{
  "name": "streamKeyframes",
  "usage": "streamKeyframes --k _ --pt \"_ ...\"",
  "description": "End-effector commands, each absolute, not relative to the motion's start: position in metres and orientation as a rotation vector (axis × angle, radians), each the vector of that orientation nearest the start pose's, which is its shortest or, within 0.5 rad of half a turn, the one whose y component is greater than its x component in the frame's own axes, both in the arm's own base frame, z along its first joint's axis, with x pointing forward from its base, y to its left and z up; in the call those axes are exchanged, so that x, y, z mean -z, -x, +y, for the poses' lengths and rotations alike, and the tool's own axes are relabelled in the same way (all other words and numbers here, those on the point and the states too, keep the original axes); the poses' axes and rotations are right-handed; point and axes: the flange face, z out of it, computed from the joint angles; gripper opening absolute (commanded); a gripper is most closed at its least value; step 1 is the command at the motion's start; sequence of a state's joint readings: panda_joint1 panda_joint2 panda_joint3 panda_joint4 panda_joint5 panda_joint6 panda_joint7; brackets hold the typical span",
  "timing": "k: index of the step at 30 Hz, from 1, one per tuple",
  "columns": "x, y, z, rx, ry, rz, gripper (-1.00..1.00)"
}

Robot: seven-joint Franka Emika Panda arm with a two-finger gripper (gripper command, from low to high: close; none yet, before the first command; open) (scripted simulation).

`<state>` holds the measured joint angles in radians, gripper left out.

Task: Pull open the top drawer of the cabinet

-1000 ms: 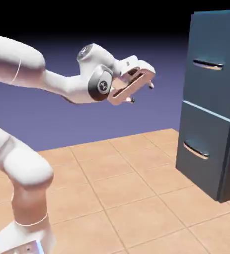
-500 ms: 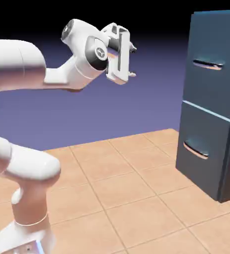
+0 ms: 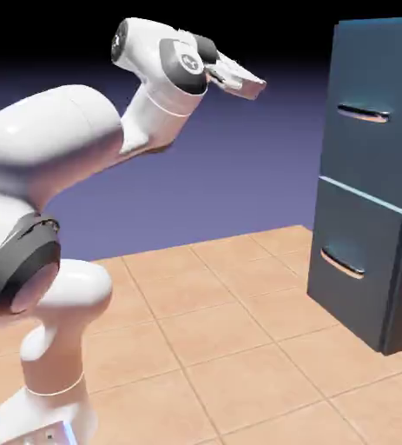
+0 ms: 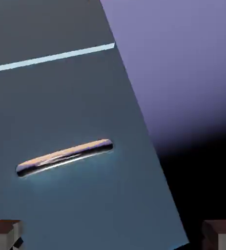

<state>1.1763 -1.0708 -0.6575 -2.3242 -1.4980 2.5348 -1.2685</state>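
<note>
- The tall, boxy, dark steel-blue cabinet (image 3: 373, 174) stands on the floor of tan square tiles (image 3: 230, 348), at the right side of the exterior view.
- It has two flat drawer fronts, one on top of the other.
- The top drawer (image 3: 373, 109) is the upper dark steel-blue flat front. It sits flush with the cabinet, so it is shut.
- A slim, curved silver bar handle (image 3: 364, 113) runs across the top drawer.
- The lower drawer (image 3: 356, 261) looks the same and has its own silver bar handle (image 3: 341, 263). It is shut too.
- The big white robot arm (image 3: 56, 165) rises from the lower left of the exterior view and bends up high.
- The white two-finger gripper (image 3: 254, 88) is up near the top of the exterior view. It points to the right, toward the cabinet, and is well apart from it.
- The gripper is spread wide and has nothing in it.
- In the hand view the two small grey finger tips (image 4: 5, 232) sit in the bottom corners, far from each other.
- The hand view shows a tilted blue drawer front (image 4: 75, 195) with a silver bar handle (image 4: 65, 156) in the middle. A pale line runs above it.
- I cannot tell which drawer that is.
- Nothing touches either handle.
</note>
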Motion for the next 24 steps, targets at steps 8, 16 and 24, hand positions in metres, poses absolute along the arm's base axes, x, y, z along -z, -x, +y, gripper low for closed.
streamKeyframes --k 8,16,24 --pt "-0.712 -0.392 0.03 -0.546 -0.299 1.686 0.0" --pt "-0.697 -0.445 0.02 -0.219 -0.007 1.63 0.0" --pt "-0.662 -0.508 0.03 0.133 0.259 1.573 0.0"
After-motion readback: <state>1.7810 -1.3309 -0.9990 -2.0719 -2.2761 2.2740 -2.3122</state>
